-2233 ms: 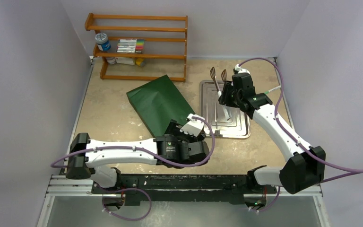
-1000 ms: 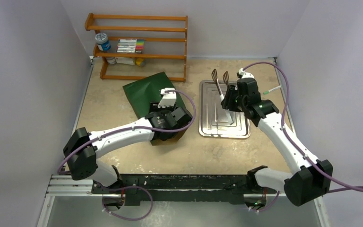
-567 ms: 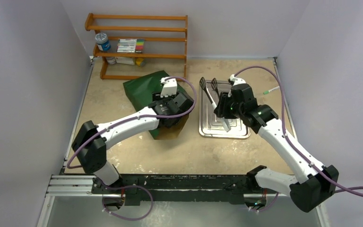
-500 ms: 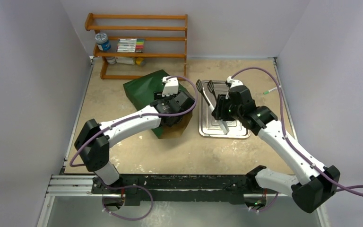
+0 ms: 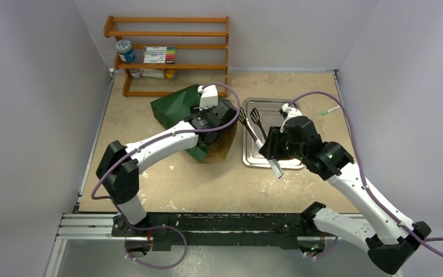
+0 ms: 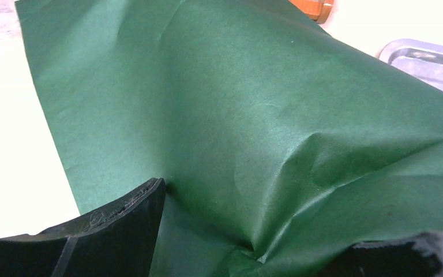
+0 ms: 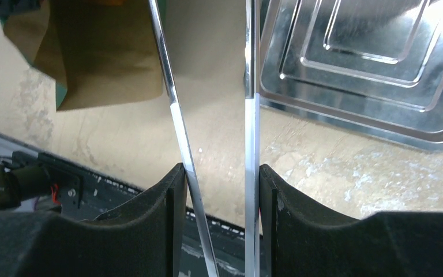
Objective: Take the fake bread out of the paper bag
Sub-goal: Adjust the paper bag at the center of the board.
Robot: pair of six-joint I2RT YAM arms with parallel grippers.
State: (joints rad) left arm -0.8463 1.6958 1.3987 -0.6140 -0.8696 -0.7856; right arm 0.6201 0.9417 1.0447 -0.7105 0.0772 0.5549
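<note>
**Green bag [image 5: 176, 107] raised at the mouth, tongs [image 5: 259, 135] beside it, no bread out**

Tan table [image 5: 236, 184]: no bread lies on it in any view. The wooden shelf [image 5: 167, 57] at the far edge plays no part.

The bag lies left of centre. Its far end is flat on the table. Its near end is lifted, so the brown kraft inside shows at the mouth, on the side toward the tray [image 5: 280, 107].

The tray sits just right of the bag. It is bare where visible, and the right arm covers part of it.

The tongs cross the tray's left side with their tips just beside the bag's raised edge. As far as the top view shows, the tips are not inside the bag. In the right wrist view their two arms are spread.

The left gripper [image 5: 207, 122] is on the raised end of the bag. The wrist view shows its fingers [image 6: 109, 231] at the bottom corners with green paper bunched between them. I cannot tell whether it is clamping the paper or only propping it.

The right gripper [image 7: 216, 213] is closed on the tongs' handle end, with both metal arms between its pads.

The bread is unseen and presumably inside the bag. The right wrist camera looks partly into the mouth.

Progress, as a judgement: early.
- **Done:** the mouth is lifted and the tool is in hand.
- **Left:** get the tips into the mouth, pinch a piece, draw it out and set it down, likely on the tray. Then repeat for every piece.
</note>
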